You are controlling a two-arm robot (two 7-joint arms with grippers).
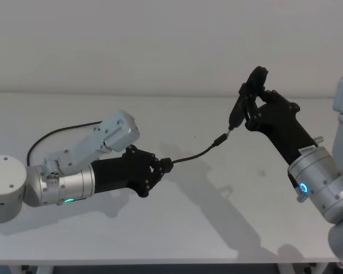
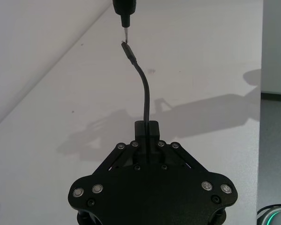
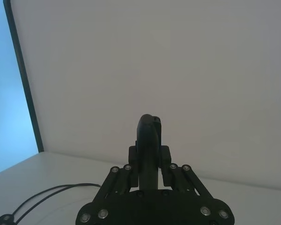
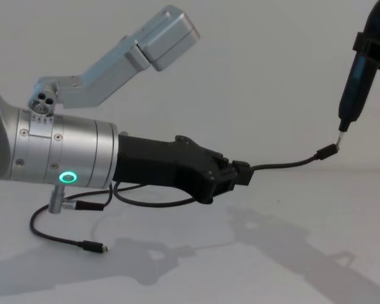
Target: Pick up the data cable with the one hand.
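The data cable [image 1: 197,154] is a thin black cord, and my left gripper [image 1: 166,164] is shut on it above the white table [image 1: 177,228]. From the left fingertips [image 2: 152,127] the cable [image 2: 145,91] arcs up to its small plug [image 2: 128,50]. In the chest view the cable [image 4: 285,166] ends in that plug [image 4: 327,152], while its other end [image 4: 96,247] lies on the table below the arm. My right gripper [image 1: 252,105] is raised at the right, shut on a slim dark tool [image 1: 239,111]. The tool's metal tip [image 4: 339,142] is right at the plug.
The table top reaches a pale wall at the back. Slack cable [image 3: 51,192] loops on the table under my left arm. A short lead [image 4: 76,204] hangs from the left wrist. The right arm's silver wrist [image 1: 320,182] stands at the right edge.
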